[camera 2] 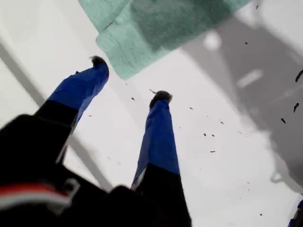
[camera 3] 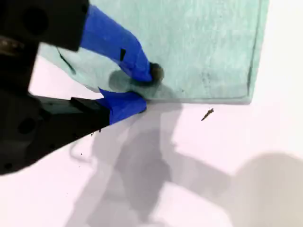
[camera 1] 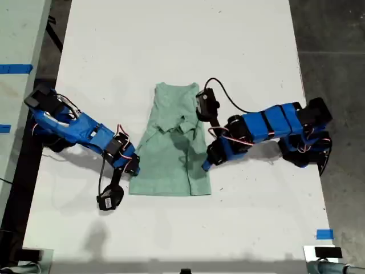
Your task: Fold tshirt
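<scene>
While the tshirt point(camera 1: 171, 148) lies flat mid-table point(camera 1: 171, 34), sleeves turned in and hem toward the exterior view's bottom, a lengthwise fold looks next. My first end effector point(camera 2: 128, 78) is wide open and empty, tips just short of a hem corner. My second end effector point(camera 3: 142, 90) is narrowed astride the side edge near the hem; whether it has a firm bite, I cannot tell. Best to seat both on the hem, catch every layer, then lift evenly together.

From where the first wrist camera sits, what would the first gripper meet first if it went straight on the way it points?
Most likely the corner of the tshirt: my first gripper is open and aimed at it, with bare table between. Depth is unclear.
</scene>
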Motion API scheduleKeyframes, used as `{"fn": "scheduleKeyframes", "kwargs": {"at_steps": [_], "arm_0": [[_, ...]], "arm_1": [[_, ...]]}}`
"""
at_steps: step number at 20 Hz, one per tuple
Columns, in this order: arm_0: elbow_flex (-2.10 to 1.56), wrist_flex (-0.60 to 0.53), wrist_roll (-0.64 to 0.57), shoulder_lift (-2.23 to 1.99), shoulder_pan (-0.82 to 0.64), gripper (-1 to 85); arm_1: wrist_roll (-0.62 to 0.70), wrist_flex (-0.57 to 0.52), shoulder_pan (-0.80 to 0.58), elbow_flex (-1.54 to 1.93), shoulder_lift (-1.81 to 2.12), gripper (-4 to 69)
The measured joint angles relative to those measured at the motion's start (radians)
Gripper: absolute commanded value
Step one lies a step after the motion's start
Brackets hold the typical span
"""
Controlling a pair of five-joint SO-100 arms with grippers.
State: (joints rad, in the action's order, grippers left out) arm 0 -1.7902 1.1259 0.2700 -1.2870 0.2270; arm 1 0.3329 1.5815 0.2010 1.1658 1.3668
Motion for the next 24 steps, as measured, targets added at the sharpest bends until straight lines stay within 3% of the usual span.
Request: {"fn": "scheduleKeyframes", "kwargs": {"at_steps": [10,15,17,24], "arm_0": [[-0.074,-0.043,0.031,-0.044,0.0,0.0],[-0.107,0.038,0.043,-0.213,0.0,1.8],[-0.107,0.114,0.046,-0.35,-0.002,26.4],[-0.107,0.19,0.058,-0.483,0.002,30.2]], "arm_1": [[0.0,-0.006,0.0,0.011,0.0,22.1],[0.0,-0.028,0.0,0.025,0.0,22.1],[0.0,-0.035,0.0,0.025,0.0,22.1],[0.005,-0.054,0.0,0.025,0.0,22.1]]}}
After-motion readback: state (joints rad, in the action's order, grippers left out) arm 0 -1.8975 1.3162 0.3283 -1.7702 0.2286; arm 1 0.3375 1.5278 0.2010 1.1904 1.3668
